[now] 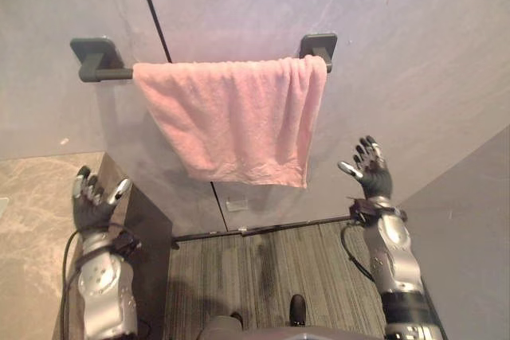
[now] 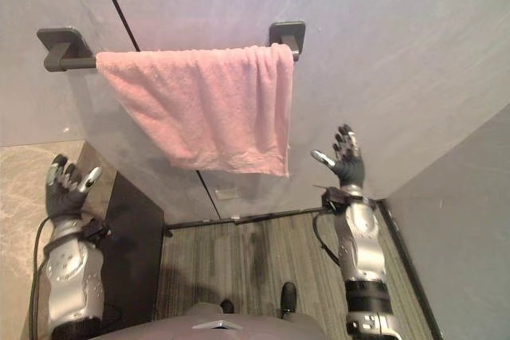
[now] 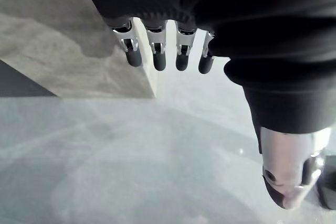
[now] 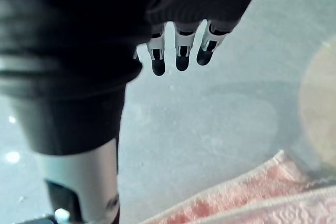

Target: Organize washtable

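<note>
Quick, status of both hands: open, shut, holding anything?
Left hand: open, holding nothing.
Right hand: open, holding nothing, not touching the pink towel on the rail.

From where I stand, the pink towel (image 1: 235, 117) covers most of the dark rail (image 1: 105, 74), leaving just its left end and the two wall mounts in sight. The marbled bench (image 1: 32, 205) runs off the left edge. The small pale plate (image 1: 237, 205) low on the wall may be a label, though it is too small to tell.
</note>
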Controlling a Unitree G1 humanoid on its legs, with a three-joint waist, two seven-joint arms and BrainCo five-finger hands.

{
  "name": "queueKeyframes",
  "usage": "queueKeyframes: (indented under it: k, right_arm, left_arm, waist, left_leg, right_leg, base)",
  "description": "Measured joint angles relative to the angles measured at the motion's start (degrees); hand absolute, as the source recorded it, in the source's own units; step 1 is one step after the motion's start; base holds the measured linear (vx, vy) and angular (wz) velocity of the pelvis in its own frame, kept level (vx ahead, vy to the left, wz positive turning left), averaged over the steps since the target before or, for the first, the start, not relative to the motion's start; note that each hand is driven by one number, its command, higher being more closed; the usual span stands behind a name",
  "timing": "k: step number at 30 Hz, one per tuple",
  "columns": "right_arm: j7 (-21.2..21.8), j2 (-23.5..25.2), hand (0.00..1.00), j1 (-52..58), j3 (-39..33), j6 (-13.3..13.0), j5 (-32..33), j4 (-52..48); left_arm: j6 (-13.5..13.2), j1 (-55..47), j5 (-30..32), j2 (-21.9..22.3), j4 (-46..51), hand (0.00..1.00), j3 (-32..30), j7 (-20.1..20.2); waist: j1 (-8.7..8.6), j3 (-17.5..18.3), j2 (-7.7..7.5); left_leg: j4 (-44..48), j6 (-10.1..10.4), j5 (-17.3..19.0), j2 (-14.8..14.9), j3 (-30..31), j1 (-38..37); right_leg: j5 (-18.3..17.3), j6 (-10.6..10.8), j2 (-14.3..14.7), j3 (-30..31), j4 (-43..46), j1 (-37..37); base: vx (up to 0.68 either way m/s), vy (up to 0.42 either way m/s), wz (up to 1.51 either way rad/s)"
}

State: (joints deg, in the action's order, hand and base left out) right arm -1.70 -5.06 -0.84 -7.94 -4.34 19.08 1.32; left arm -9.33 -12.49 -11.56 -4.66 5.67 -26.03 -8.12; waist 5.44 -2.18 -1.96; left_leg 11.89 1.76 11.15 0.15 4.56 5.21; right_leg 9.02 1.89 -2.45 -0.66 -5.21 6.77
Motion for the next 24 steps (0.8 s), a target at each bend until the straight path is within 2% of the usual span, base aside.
queueKeyframes:
  k: [2, 5, 6, 10, 11, 13, 18, 24]
  right_arm:
    - [0.01, 1.64, 0.0, 2.58, -0.69, -0.06, -0.06, -2.36]
    - [2.63, 2.8, 0.0, 8.32, 3.6, -0.33, 0.15, -6.32]
    - [4.55, 2.43, 0.0, 10.61, 7.1, -0.32, 0.3, -7.64]
    - [16.61, -1.97, 0.0, 14.13, 18.43, 0.14, 11.07, -10.87]
    - [18.12, -2.58, 0.0, 14.07, 19.35, 0.39, 13.44, -10.84]
    - [22.94, -5.98, 0.0, 13.12, 22.73, 1.38, 18.81, -10.84]
    - [25.66, -11.03, 0.0, 5.87, 29.61, 2.52, 24.92, -10.33]
    - [25.68, -9.7, 0.0, -5.29, 35.63, 2.5, 27.6, -6.65]
  left_arm:
    - [0.0, -2.42, -1.11, 2.22, 2.12, 0.0, 0.32, 0.63]
    - [-0.08, -7.32, -3.08, 4.04, 6.45, 0.0, 4.63, 3.64]
    - [-0.1, -9.25, -4.07, 4.06, 8.3, 0.0, 7.18, 5.32]
    - [-0.42, -14.38, -10.95, 3.12, 15.51, 0.0, 13.21, 14.12]
    - [-0.48, -14.38, -12.67, 2.46, 16.43, 0.0, 13.69, 15.43]
    - [-0.82, -14.87, -17.89, -2.03, 19.41, 0.0, 15.48, 19.5]
    - [-2.07, -12.67, -24.8, -9.17, 24.2, 0.0, 20.84, 23.47]
    - [-2.27, -5.96, -30.91, -11.43, 23.81, 0.0, 25.47, 24.55]
  waist:
    - [-0.04, 0.17, 0.09]
    - [-0.07, 0.74, 0.14]
    - [-0.11, 1.07, 0.08]
    - [-0.27, 1.43, -0.16]
    - [-0.25, 1.52, -0.24]
    - [-0.11, 1.68, -0.49]
    - [-0.18, 2.21, -1.27]
    - [0.14, 2.25, -1.33]
  left_leg:
    - [-0.22, 0.0, 0.0, 0.11, 0.03, -0.04]
    - [-0.62, 0.04, 0.03, 0.25, 0.09, -0.06]
    - [-0.63, 0.08, 0.07, 0.29, 0.09, -0.01]
    - [-0.07, 0.26, 0.65, 0.38, 0.07, 0.27]
    - [0.1, 0.2, 0.68, 0.38, 0.08, 0.33]
    - [0.76, 0.07, 0.76, 0.36, 0.12, 0.49]
    - [1.84, -0.3, 1.06, 0.16, -0.16, 0.3]
    - [2.89, -0.91, 1.97, -0.01, -2.29, 0.14]
  right_leg:
    - [-0.05, -0.06, -0.02, -0.05, 0.0, -0.03]
    - [-0.17, -0.11, -0.08, -0.15, -0.01, -0.02]
    - [-0.27, -0.05, -0.06, -0.14, -0.01, 0.04]
    - [-1.0, 0.51, -0.07, -0.11, -0.01, 0.09]
    - [-1.0, 0.52, -0.07, -0.11, -0.01, 0.08]
    - [-0.93, 0.53, -0.05, -0.15, -0.01, -0.06]
    - [-0.33, 0.75, 0.0, 0.11, 0.0, -0.47]
    - [0.32, 1.18, -0.01, 2.09, 0.0, -0.5]
  base:
    - [0.0, 0.0, 0.0]
    - [0.0, 0.0, 0.0]
    - [0.0, 0.0, 0.0]
    - [0.0, 0.0, 0.0]
    - [0.0, 0.0, 0.0]
    - [0.0, 0.0, 0.0]
    - [0.0, 0.003, -0.01]
    - [-0.03, 0.034, -0.17]
